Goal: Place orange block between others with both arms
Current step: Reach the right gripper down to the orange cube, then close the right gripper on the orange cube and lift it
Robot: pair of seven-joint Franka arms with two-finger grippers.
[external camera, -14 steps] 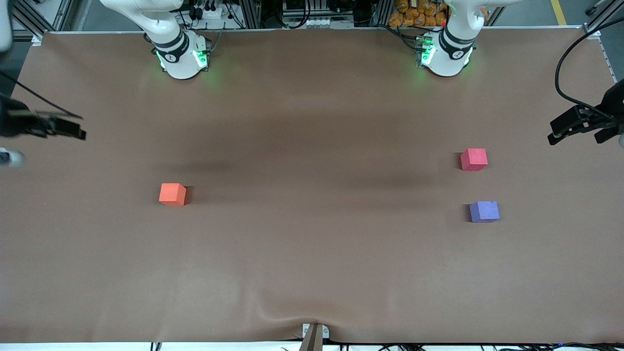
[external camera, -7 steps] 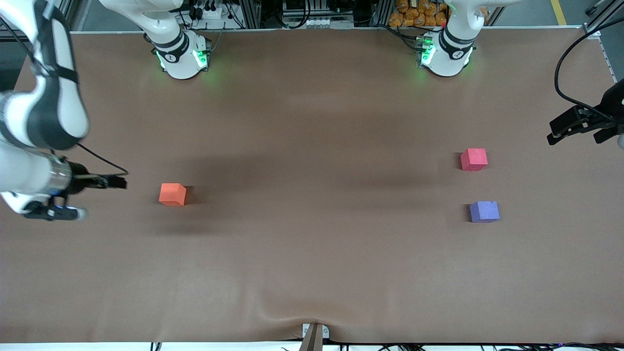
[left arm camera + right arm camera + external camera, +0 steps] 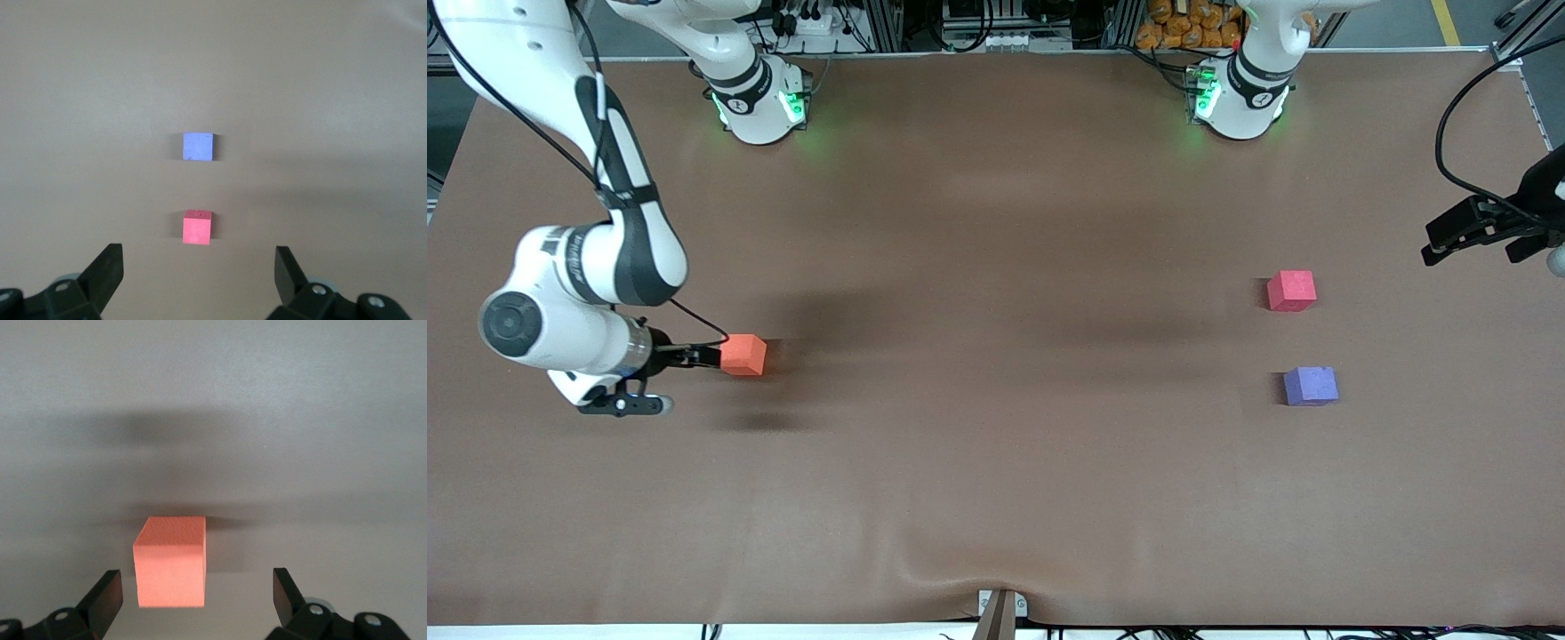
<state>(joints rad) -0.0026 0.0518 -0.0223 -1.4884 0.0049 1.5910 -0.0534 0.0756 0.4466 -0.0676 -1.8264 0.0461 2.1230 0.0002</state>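
Your right pincer (image 3: 193, 600) hung released just short of the orange block (image 3: 743, 354) on the worktop (image 3: 996, 498), the block nearer one finger, so you needed to centre it before clenching, while the left pincer (image 3: 199, 280), also released, waited high above the table.

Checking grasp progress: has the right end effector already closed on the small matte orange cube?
No: in the right wrist view the right end effector stands open, fingers apart, with the small matte orange cube resting ungripped on the table.
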